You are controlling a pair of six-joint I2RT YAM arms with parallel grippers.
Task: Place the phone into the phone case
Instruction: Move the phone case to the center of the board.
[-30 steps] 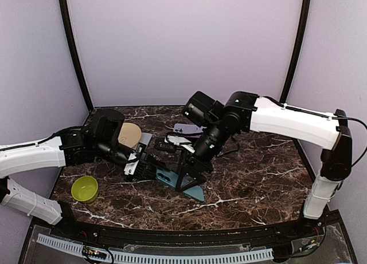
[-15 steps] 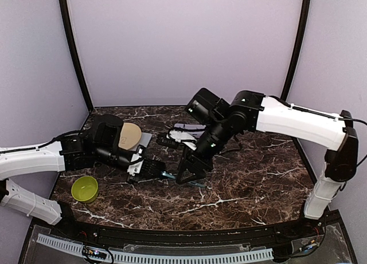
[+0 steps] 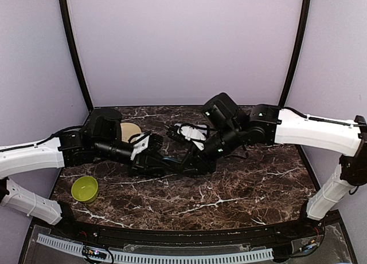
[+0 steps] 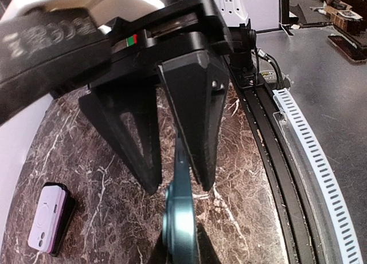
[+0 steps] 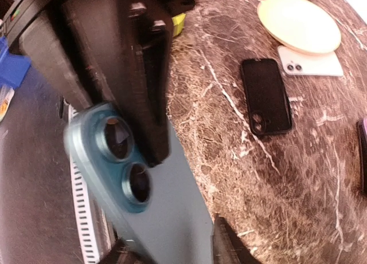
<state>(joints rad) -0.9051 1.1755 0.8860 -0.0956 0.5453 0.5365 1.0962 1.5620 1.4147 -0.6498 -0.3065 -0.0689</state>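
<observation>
Teal slab [image 5: 166, 201], glossy, two round rings, blurred: case or handset unclear. Left gripper [image 3: 166, 162] clamps it edgewise; right gripper [image 4: 175, 181] grip indeterminate.

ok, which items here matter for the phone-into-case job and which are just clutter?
Job:
- teal-blue slab with two camera rings, gripped; phone or case, unclear
- black phone-shaped slab, flat on the table; likely its partner

Lying about:
- cream round plate
- white phone
- lavender phone
- yellow-green bowl
</observation>
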